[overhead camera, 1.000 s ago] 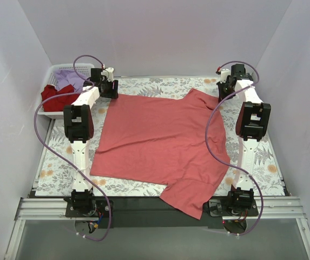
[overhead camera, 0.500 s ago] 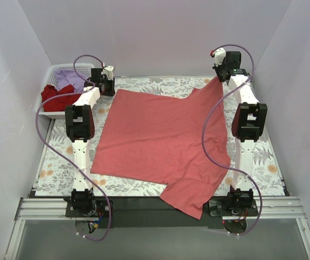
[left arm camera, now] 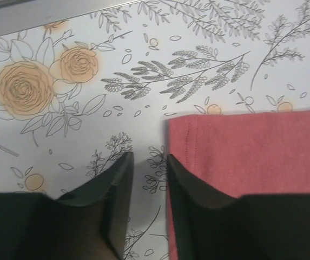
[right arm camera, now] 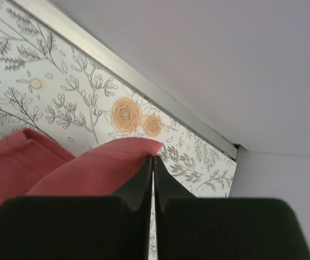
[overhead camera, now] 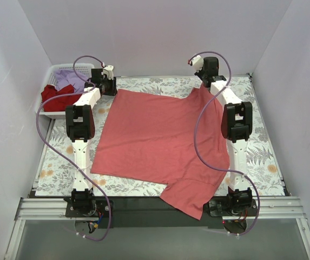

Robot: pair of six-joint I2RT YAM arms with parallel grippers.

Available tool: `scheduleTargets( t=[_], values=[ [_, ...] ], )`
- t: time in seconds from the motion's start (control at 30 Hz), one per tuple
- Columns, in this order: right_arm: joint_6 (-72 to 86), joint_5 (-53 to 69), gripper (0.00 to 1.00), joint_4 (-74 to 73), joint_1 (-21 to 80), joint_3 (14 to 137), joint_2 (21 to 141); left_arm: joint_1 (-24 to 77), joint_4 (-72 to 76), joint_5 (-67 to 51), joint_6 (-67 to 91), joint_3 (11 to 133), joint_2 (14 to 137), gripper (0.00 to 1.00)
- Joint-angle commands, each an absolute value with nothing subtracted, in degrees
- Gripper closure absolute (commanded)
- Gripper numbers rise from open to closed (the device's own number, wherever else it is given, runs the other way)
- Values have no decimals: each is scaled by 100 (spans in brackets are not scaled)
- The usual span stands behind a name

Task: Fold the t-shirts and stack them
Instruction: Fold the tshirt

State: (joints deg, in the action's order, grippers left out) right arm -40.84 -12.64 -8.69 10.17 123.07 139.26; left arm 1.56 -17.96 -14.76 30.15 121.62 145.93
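Observation:
The large coral-red t-shirt [overhead camera: 160,138] lies spread on the floral cloth, its near sleeve hanging over the front edge. My left gripper [overhead camera: 109,85] is at the shirt's far left corner. In the left wrist view it [left arm camera: 149,157] is open with only floral cloth in the gap, and the shirt's hemmed corner [left arm camera: 241,157] lies beside and under the right finger. My right gripper [overhead camera: 204,73] is shut on the shirt's far right corner [right arm camera: 106,162] and holds it lifted above the table; the closed fingertips [right arm camera: 153,158] pinch the hem. The darker red tee [overhead camera: 56,96] and the lavender tee [overhead camera: 71,78] lie in the basket.
The white lattice basket [overhead camera: 51,114] stands at the far left, beside the left arm. The grey-and-orange floral cloth [overhead camera: 63,162] covers the table. Walls close in the back and both sides; the table's metal back edge [right arm camera: 144,89] runs just behind the right gripper.
My right gripper has swung from the far right edge leftwards and up, lifting the shirt's far right corner with it. The left gripper has barely moved.

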Motion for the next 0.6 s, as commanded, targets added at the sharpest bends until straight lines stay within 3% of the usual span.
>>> scheduleTargets(
  t=[0.0,0.37,0.57],
  values=[
    [-4307,-1390,99,-536,870,11894,13949,176,-1688,-1968,3251,12085,14282,67],
    [-4377,-1538,99,-545,870,11646,13992,422,-1486,-1820,3270,12454,14660,57],
    [-4386,-1529,99,-536,826,11619,13887,501,-1353,-1390,2989,12594,14923,60]
  ],
)
